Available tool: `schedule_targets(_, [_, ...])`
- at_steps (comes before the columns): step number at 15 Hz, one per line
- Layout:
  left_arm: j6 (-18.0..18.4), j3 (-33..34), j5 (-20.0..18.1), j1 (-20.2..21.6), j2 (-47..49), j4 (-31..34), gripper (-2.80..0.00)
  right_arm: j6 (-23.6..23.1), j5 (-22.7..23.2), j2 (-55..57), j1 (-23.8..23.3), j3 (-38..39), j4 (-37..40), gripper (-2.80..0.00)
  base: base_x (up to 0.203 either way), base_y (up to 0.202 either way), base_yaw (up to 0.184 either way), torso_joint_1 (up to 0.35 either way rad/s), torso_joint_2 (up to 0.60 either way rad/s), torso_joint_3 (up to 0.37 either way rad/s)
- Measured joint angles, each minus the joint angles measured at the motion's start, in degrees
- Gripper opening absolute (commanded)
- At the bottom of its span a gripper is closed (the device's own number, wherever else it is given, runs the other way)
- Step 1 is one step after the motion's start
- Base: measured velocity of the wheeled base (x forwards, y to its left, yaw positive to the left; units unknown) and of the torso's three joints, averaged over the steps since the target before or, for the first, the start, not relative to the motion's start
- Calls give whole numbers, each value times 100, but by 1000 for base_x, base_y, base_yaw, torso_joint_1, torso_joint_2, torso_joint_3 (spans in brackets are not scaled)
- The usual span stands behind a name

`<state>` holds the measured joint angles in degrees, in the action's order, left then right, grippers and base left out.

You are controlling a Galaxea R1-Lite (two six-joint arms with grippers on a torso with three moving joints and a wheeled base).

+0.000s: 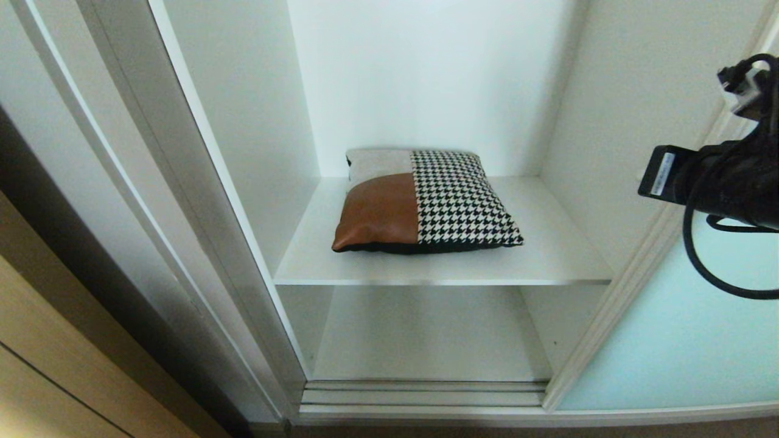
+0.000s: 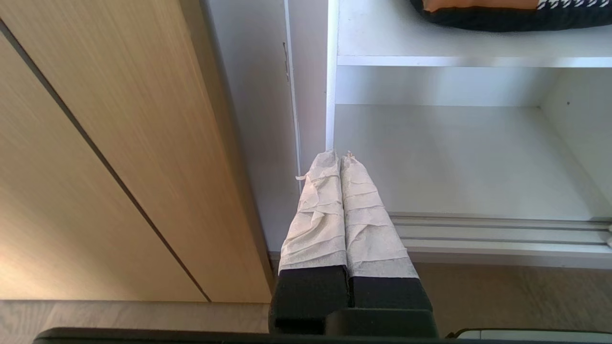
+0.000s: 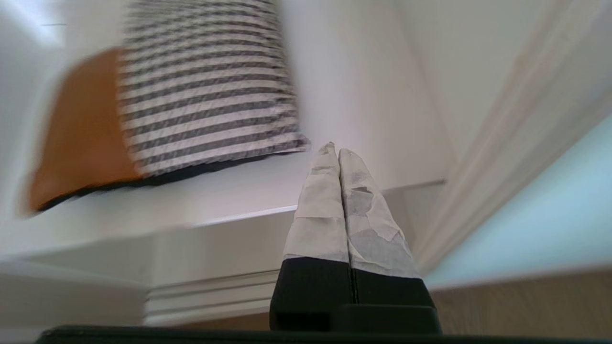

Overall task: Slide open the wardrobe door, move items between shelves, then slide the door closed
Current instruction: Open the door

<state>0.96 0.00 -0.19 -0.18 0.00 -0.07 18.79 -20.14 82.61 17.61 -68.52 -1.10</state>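
Note:
The cushion (image 1: 426,204), rust-brown, beige and houndstooth with black edging, lies flat on the upper shelf (image 1: 548,255) of the open wardrobe; the lower shelf (image 1: 426,340) beneath it holds nothing. The sliding wardrobe door (image 1: 681,340), pale aqua glass in a white frame, stands at the right. My right arm (image 1: 730,182) hangs in front of that door. In its wrist view the right gripper (image 3: 334,150) is shut and empty, pointing at the shelf edge beside the cushion (image 3: 181,95). My left gripper (image 2: 340,155) is shut and empty, low before the wardrobe's left wall.
The floor track (image 1: 426,392) runs along the wardrobe's bottom front. A white upright (image 1: 201,201) bounds the opening on the left, with a light wooden panel (image 2: 95,143) beyond it. A black cable (image 1: 700,261) loops below my right arm.

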Motion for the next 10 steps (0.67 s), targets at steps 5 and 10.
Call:
schedule_targets(5, [0, 0, 1, 0, 0, 2, -280, -902, 877, -1412, -114, 1055, -55, -280, 0, 0, 0, 0, 0, 0])
schedule_targets(10, [2, 0, 1, 0, 0, 2, -280, -1724, 1917, -3329, -713, 2651, -74, -280, 0, 0, 0, 0, 0, 0])
